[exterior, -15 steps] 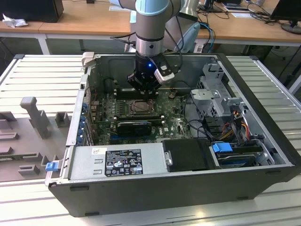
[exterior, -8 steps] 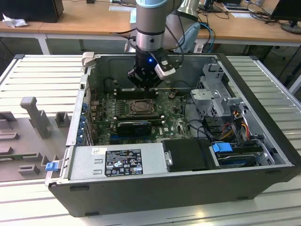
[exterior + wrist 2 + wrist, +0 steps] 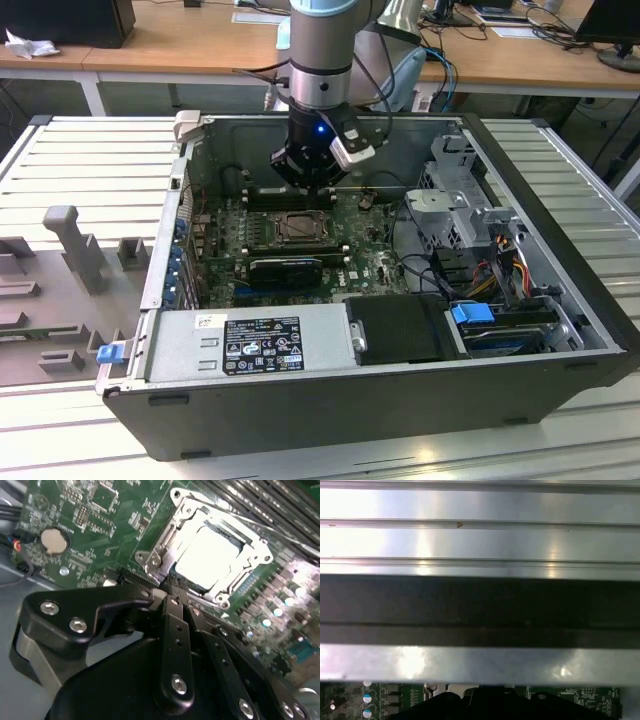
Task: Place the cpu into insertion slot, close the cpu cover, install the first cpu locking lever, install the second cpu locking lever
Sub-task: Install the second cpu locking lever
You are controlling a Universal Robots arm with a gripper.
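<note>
Silvery-beige, the cpu (image 3: 207, 560) lies flat inside the insertion slot (image 3: 235, 587) on the green motherboard (image 3: 107, 527), with the cpu cover (image 3: 192, 512) closed down around it as a metal frame. Black jaws of the gripper (image 3: 172, 587) look drawn together with nothing between them, their tips just beside the cover's near edge, inside the open computer case (image 3: 560, 300).

Probably a robotics lab: an opened computer case (image 3: 400, 330) on a ribbed metal bench (image 3: 90, 160), cable-strewn wooden desks (image 3: 500, 50) behind
</note>
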